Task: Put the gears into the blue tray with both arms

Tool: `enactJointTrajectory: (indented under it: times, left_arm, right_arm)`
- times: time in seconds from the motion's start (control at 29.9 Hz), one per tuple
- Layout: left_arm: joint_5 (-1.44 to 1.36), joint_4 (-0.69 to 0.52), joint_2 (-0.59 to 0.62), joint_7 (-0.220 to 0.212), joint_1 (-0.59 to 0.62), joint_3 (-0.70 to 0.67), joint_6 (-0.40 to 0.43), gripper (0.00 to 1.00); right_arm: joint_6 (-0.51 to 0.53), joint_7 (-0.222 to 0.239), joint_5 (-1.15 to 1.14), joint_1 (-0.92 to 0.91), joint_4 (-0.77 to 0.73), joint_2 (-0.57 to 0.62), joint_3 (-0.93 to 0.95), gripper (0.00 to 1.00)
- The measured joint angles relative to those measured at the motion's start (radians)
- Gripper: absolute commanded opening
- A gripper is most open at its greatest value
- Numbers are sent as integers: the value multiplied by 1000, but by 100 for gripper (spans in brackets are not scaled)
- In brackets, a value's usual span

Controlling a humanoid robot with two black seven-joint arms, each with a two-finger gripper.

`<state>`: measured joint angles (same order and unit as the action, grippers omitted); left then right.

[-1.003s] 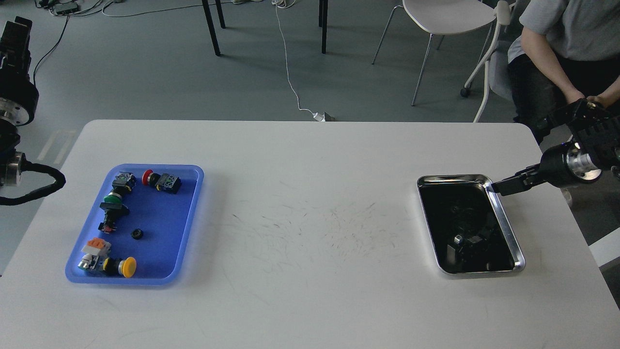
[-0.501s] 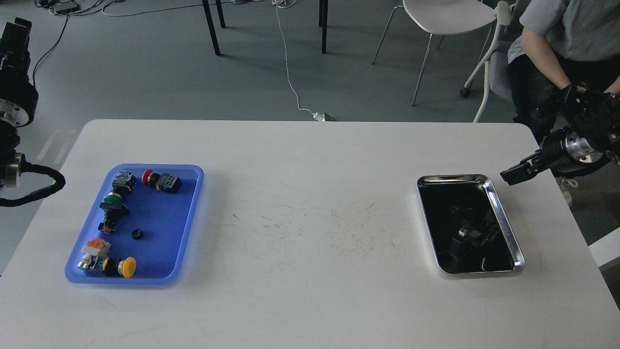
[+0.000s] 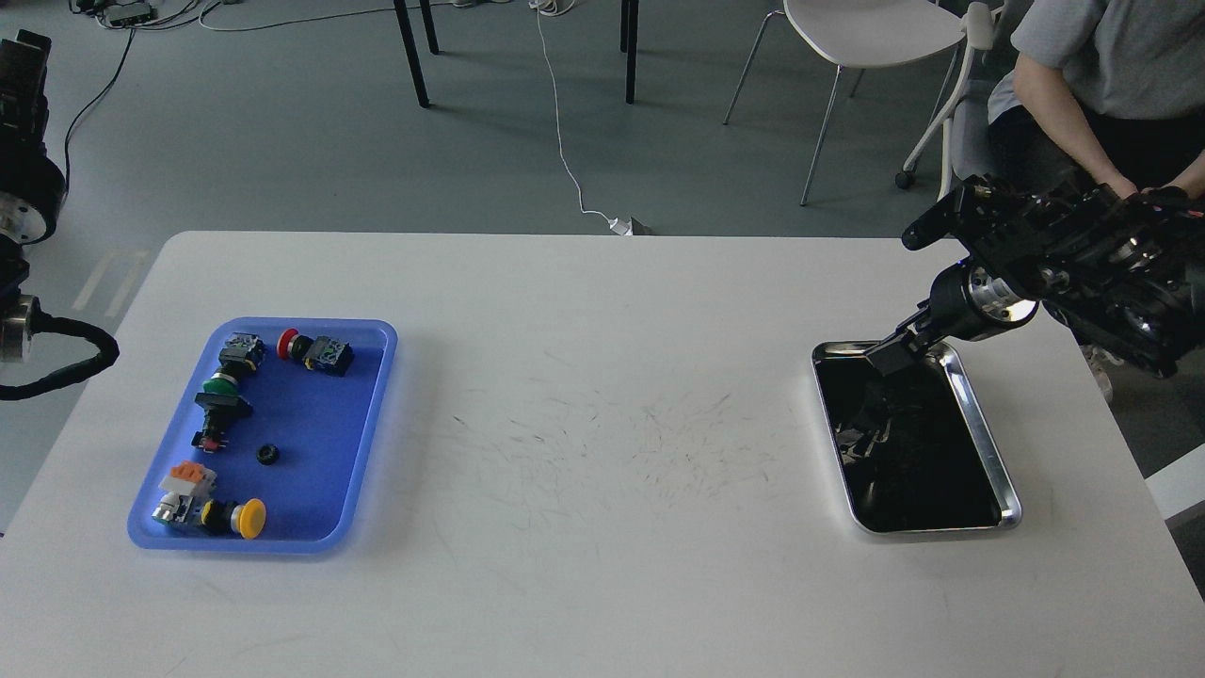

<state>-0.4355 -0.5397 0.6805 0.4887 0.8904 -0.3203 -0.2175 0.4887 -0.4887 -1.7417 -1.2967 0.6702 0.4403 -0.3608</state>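
1 gear (image 3: 267, 455) + 5 switches (image 3: 315, 350) sat in blue tray (image 3: 362, 452), no legible txt; right gripper (image 3: 887, 356) fingers' gap unreadable, left's fingers in view at upper left edge.

Even soft daylight, sharp focus, faint shadows.

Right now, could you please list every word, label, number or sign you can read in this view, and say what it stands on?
None can be read.
The push-button switches in the blue tray, such as the yellow-capped one, show no legible marking; any print is too small.
The steel tray, the gear and the right gripper show no lettering.
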Motion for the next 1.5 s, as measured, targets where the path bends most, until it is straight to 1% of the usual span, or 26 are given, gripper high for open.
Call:
enactJointTrajectory:
  times: [0.17,0.3,0.33,0.5,0.63,0.8,0.94,1.1,1.3,1.37,1.5]
  left_arm:
    - [-1,0,0,0,-2,2,1,88]
    - [-1,0,-1,0,-2,3,1,89]
    - [-1,0,-1,0,-2,3,1,89]
    - [-2,0,-2,0,-2,4,1,89]
    - [-2,0,1,0,-5,5,3,90]
    - [-2,0,4,0,-8,5,4,90]
    - [-2,0,4,0,-8,4,4,90]
    - [-2,0,4,0,-8,4,4,90]
    - [-2,0,4,0,-8,4,4,90]
    - [-3,0,4,0,-8,4,4,90]
    - [-3,0,4,0,-8,4,4,90]
  right_arm:
    - [0,0,-1,6,19,-3,-25,95]
    - [0,0,0,7,76,7,-52,92]
    - [0,0,0,7,81,8,-59,90]
    - [0,0,0,11,95,9,-76,88]
    - [0,0,0,12,103,9,-99,80]
    - [0,0,-1,15,105,9,-119,79]
    - [-1,0,-1,30,104,9,-125,71]
    - [-20,0,-1,40,99,5,-127,70]
    - [-24,0,-1,42,87,0,-126,69]
    - [-24,0,-1,39,82,-1,-126,67]
    - [-25,0,0,38,81,-3,-123,66]
